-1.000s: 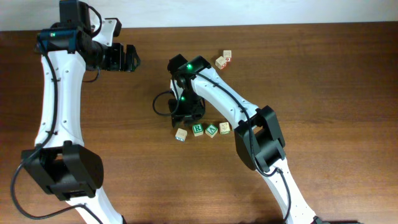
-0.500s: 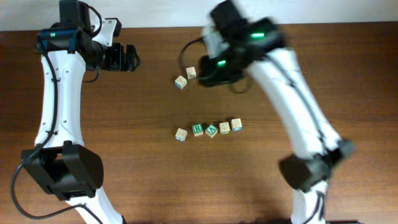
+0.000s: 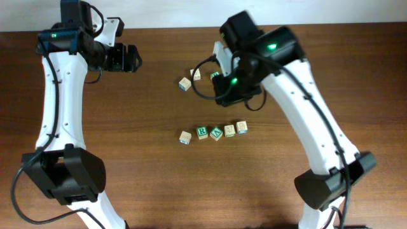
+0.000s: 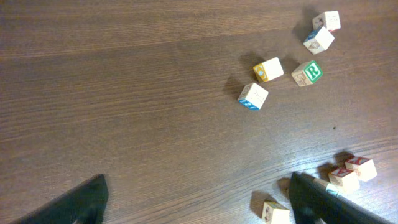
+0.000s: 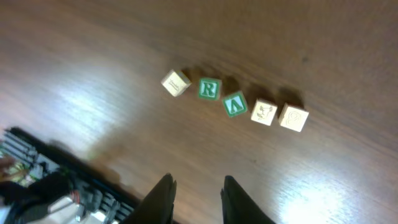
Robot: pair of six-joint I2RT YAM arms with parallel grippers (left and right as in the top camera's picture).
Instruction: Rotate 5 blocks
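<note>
My left claw (image 4: 198,186) is spread wide and empty; my right claw (image 5: 196,182) stands slightly apart, holding nothing, above the row of five blocks (image 5: 235,104).

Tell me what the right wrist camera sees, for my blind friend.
Five small wooden blocks lie in a slanted row on a brown table, a green R and a green V among them. The right gripper shows at the bottom edge, open and empty.

We see right wrist view blurred, glare on dark brown wooden table (image 5: 81,106) mid-left; overhead sharp, evenly lit.
</note>
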